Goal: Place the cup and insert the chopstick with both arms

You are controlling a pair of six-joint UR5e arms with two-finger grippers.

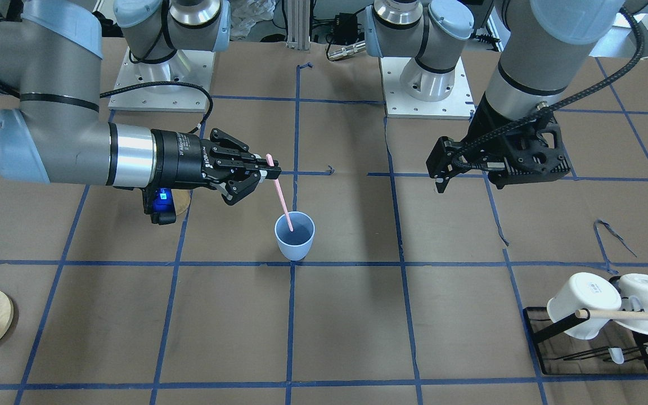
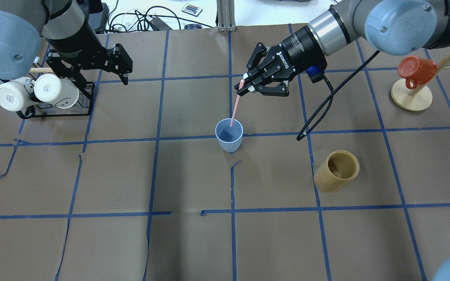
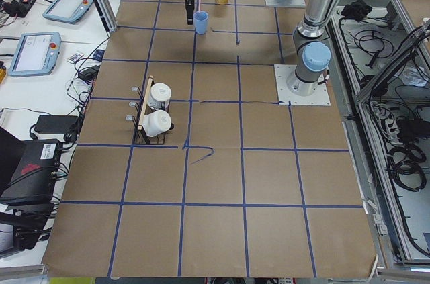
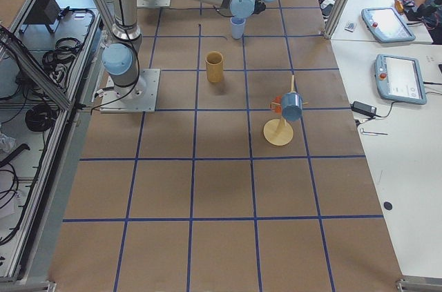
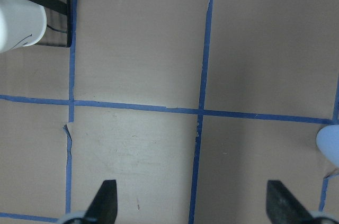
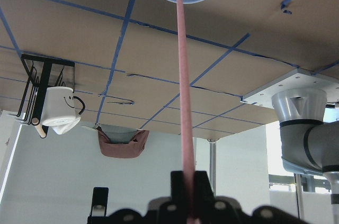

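Pink chopstick (image 2: 236, 105): tilted, lower tip already inside the mouth of the blue cup (image 2: 229, 142), upper end pinched in the right end effector (image 2: 242, 84). Can't tell if the tip touches the cup's floor or wall.

Cup stands upright on the desk (image 2: 193, 242), mid-table on a tape line, with nothing touching its outside.

Right end effector is clamped just below the top of the stick. The wrist view looks straight down its length into the cup.

Left end effector (image 5: 193, 203): fingers wide apart, holding nothing, parked well off to the side near the black rack (image 2: 53, 111) with the white mugs (image 2: 37, 91).

Handling, my read:
- The stick looks thin, stiff, light and probably slick. With an end pinch and this much overhang it could pivot in the pads if the tip catches.
- The top grip suits a drop-in, and letting go low would limit bounce.
- The cup looks like light plastic and is empty, so a sideways push from the stick on its wall could slide or tip it.
- If it needs steadying, hold it round the wall below the rim, not on the lip.

Placement looks done and insertion nearly so.

Off to the side: bamboo holder (image 2: 336, 171) and a red mug (image 2: 416, 70) hung on a wooden stand (image 2: 410, 97), both well apart from the cup.
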